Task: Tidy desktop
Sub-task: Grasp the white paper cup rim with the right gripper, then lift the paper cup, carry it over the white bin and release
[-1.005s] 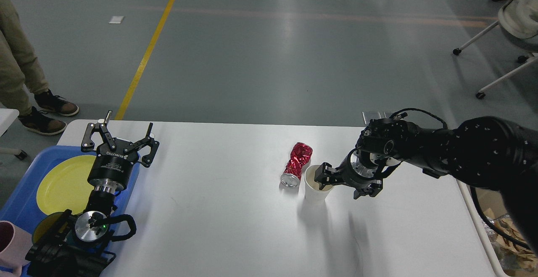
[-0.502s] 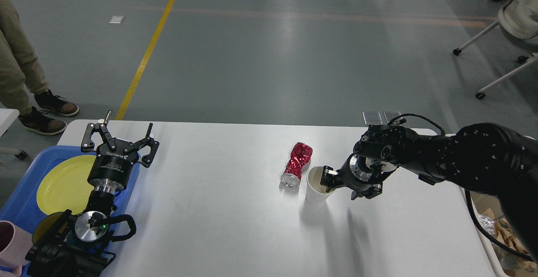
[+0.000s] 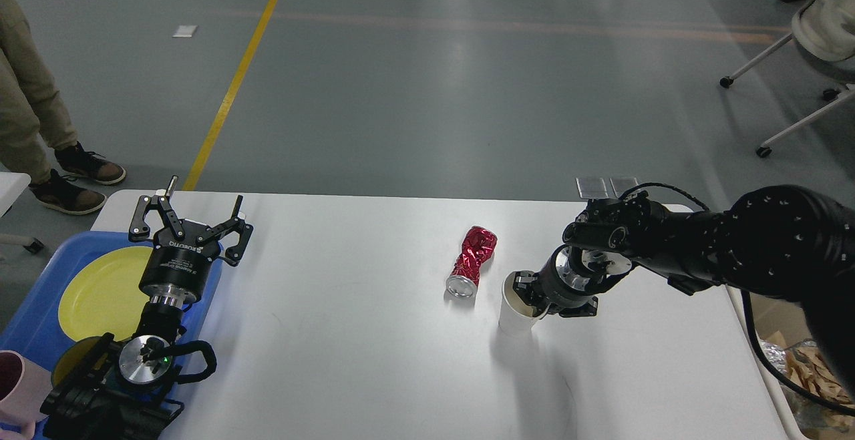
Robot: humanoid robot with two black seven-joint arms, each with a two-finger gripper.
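While your right gripper (image 3: 524, 291) pinches the rim of the white paper cup (image 3: 516, 310), one finger inside the mouth and one outside, note that the cup has shifted right and toward you over the last second, away from the crushed red can (image 3: 471, 261). Where the two nearly touched, a clear gap now separates them. Cup looks tilted in the grip; whether it is fully off the desktop (image 3: 374, 333) can't be told. Reads as the carry toward the bin at the right edge not having begun yet. Can lies on its side mid-desktop, not yet handled. Your left gripper (image 3: 190, 216) hangs spread wide and empty above the blue tray (image 3: 40, 306), unmoved.
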